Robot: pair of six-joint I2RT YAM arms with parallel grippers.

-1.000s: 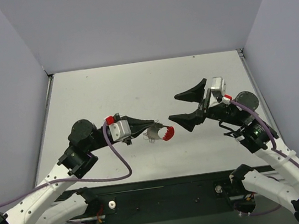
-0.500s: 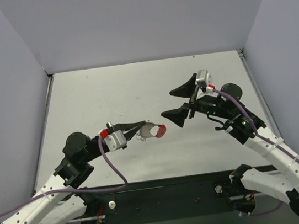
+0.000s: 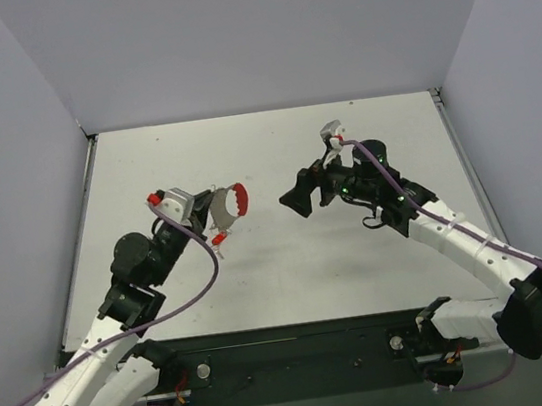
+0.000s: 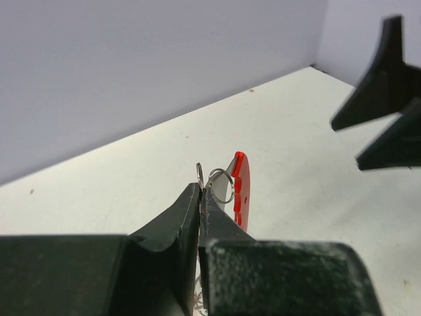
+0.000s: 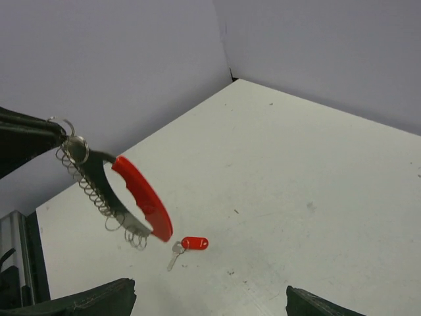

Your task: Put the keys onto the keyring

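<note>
My left gripper (image 3: 211, 205) is shut on a silver ring of the keyring (image 3: 234, 202) and holds it up in the air. The curved red band (image 4: 240, 191) and its row of silver loops (image 5: 99, 197) hang from the shut tips (image 4: 199, 189). The key (image 3: 220, 238), with a red head (image 5: 195, 243) and a small silver blade, lies flat on the table beneath the keyring, touching nothing. My right gripper (image 3: 298, 196) is wide open and empty, to the right of the keyring and facing it. Its fingertips (image 5: 99, 301) frame the key from a distance.
The white table (image 3: 292, 281) is bordered by grey walls at the back and both sides. A black rail (image 3: 301, 345) with the arm bases runs along the near edge. Purple cables trail from both arms.
The left arm has lowered the keyring and swung it back and to the left, uncovering the key on the table. The right gripper has opened wider, moved left and turned toward the keyring.
</note>
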